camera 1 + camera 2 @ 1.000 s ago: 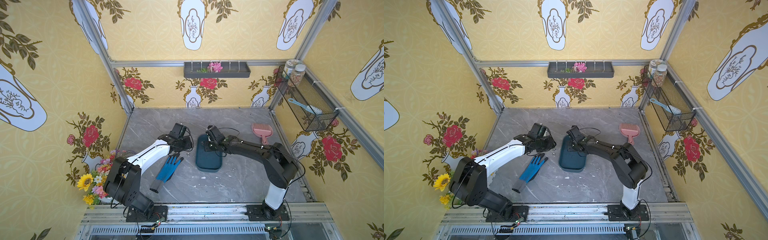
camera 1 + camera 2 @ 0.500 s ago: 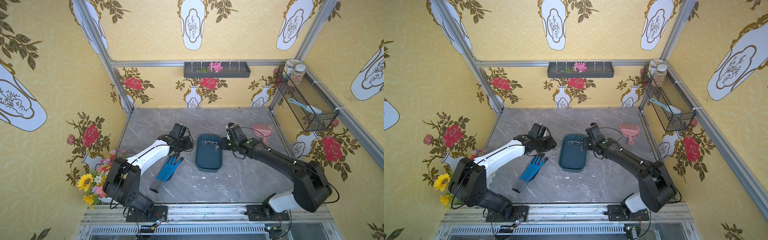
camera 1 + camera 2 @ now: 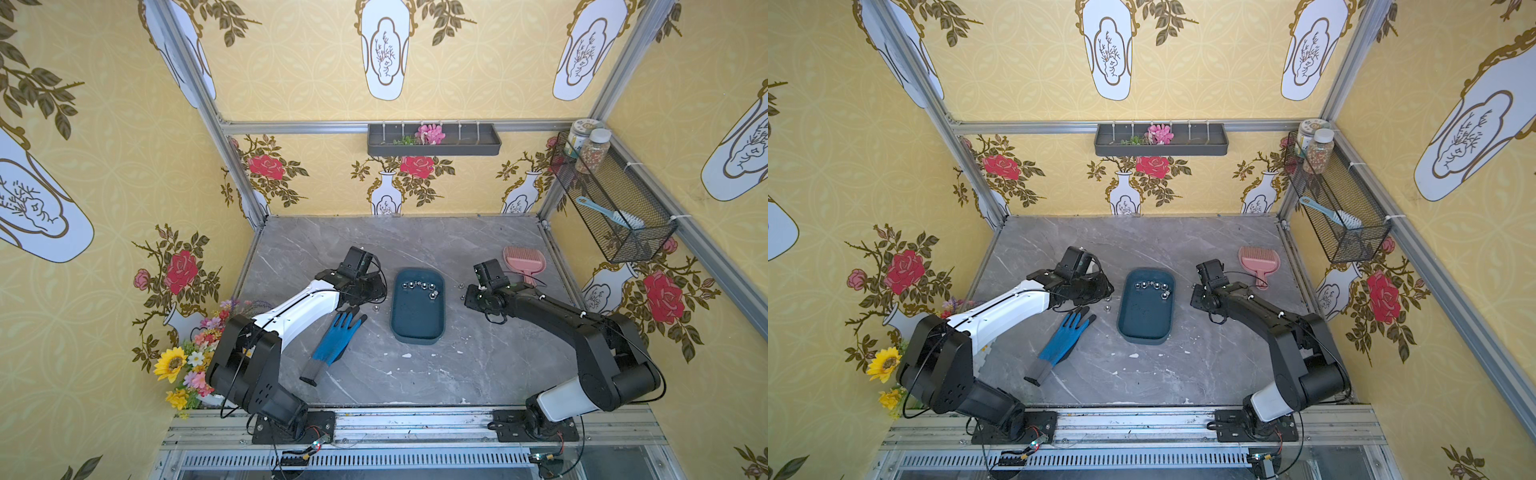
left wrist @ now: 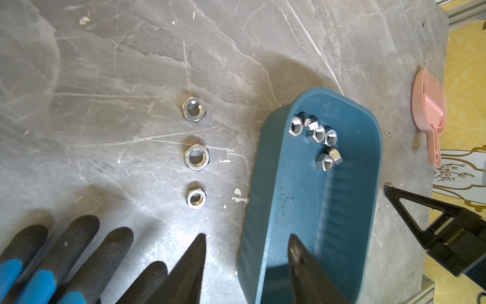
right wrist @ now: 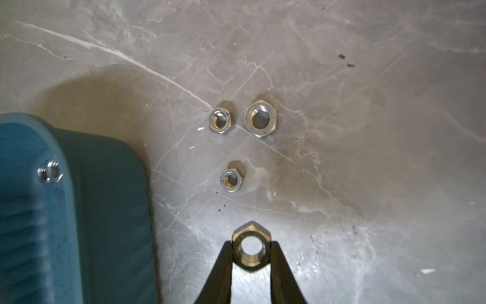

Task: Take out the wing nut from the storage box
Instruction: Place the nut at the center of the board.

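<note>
Nuts (image 4: 319,133): maybe seven in storage box (image 4: 302,210) (right jaws: one nut (image 5: 251,250)).

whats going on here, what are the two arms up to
The arms look to be emptying nuts out of a blue tray. The right gripper is shut on a nut, holding it over the table beside the tray, close to three nuts lying there. The left gripper is open and empty on the tray's other side, where three more nuts lie in a row. Several others sit in the tray.
</note>
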Controlling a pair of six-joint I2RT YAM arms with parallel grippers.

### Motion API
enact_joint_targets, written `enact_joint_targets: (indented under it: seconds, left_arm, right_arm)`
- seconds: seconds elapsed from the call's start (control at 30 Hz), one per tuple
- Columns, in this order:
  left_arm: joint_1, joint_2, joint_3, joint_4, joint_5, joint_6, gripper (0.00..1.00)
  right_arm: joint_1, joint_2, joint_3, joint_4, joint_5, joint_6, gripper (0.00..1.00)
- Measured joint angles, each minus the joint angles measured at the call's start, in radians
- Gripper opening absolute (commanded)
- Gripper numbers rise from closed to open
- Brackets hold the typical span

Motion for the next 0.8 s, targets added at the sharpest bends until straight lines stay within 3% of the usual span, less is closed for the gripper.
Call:
enact_joint_targets:
  seconds: [0.53, 0.8]
  left_arm:
    - [0.000, 0.000, -0.003, 0.001, 0.000, 0.000, 0.52]
    - [0.000, 0.003, -0.004, 0.001, 0.001, 0.000, 0.52]
  right_arm:
    - [-0.037, 0.137, 0.019, 0.102, 0.013, 0.004, 0.24]
    - [-0.037, 0.135, 0.018, 0.116, 0.019, 0.014, 0.36]
